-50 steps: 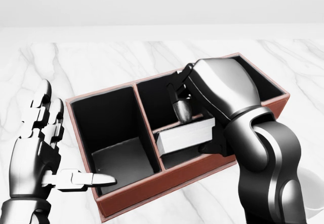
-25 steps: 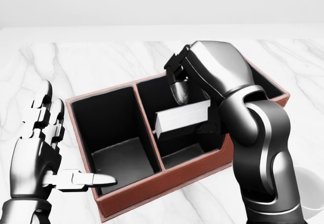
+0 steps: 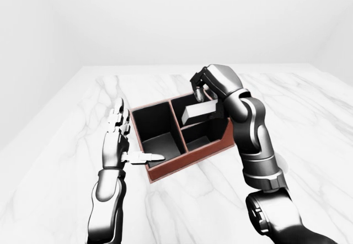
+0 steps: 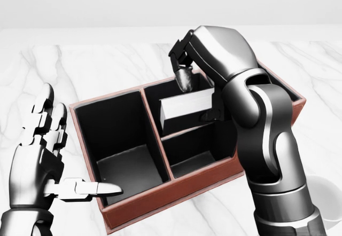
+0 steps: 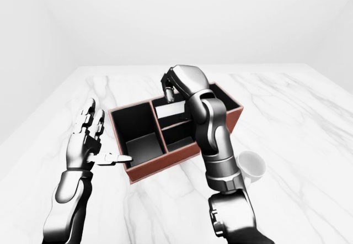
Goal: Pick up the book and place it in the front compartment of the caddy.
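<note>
The book (image 4: 187, 108) is gripped by the right hand (image 4: 206, 73) above the caddy (image 4: 160, 206)'s middle divider, presumably for lowering; the left hand (image 4: 40, 161) is held open beside it.

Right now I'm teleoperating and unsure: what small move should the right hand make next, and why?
Probably ease the right hand down and toward the head view's top edge. It grips the book above the caddy, over the divider between the two small compartments, not yet inside either.
</note>
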